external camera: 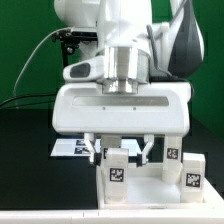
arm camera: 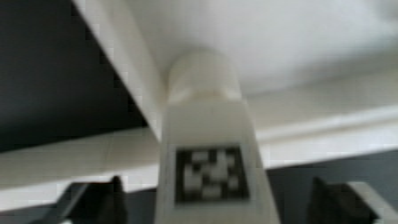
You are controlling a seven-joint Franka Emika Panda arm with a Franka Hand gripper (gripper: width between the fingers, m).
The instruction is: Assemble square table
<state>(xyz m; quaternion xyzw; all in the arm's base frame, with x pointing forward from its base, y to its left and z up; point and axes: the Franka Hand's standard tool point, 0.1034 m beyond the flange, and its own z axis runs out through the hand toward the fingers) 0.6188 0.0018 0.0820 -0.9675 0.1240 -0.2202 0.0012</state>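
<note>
A white tagged leg (arm camera: 210, 130) is standing upright on the square tabletop (external camera: 140, 182), directly under the gripper (external camera: 121, 152). The jaws are standing apart on either side of it, not clamping. Two more legs (external camera: 190, 172) are already standing in the tabletop's corners at the exterior view's right. If poorly seated, the leg could topple as the gripper lifts.
</note>
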